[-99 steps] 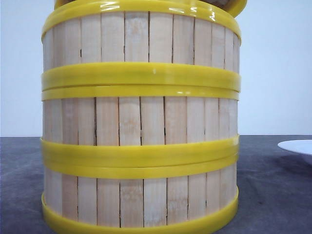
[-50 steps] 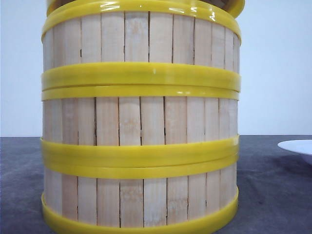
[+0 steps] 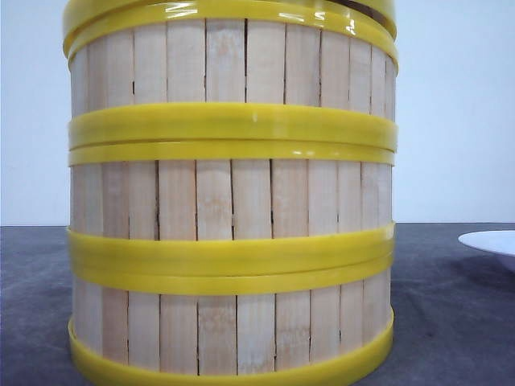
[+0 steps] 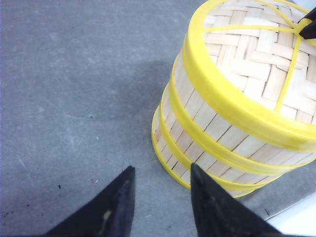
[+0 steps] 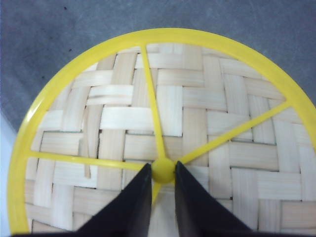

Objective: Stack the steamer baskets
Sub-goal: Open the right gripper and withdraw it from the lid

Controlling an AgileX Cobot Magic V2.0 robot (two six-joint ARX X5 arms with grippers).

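Observation:
Three steamer baskets stand stacked in a tower: top (image 3: 233, 72), middle (image 3: 233, 197) and bottom (image 3: 233, 330), with pale slats and yellow rims. The woven yellow-rimmed lid (image 5: 197, 113) lies across the top of the tower, its rim (image 3: 225, 8) just showing in the front view. My right gripper (image 5: 163, 171) is shut on the lid's small yellow centre knob (image 5: 163, 169). My left gripper (image 4: 160, 173) is open above the table beside the foot of the stack (image 4: 222, 143), holding nothing, with one finger (image 4: 205, 197) close to the bottom rim.
A white plate (image 3: 491, 241) lies on the grey table (image 3: 451, 322) to the right of the tower. Bare grey table (image 4: 74, 98) spreads out on the left arm's side of the stack.
The lid has moved left over the tower: its rim stuck out past the top right before and now sits in line with the top basket's rim.

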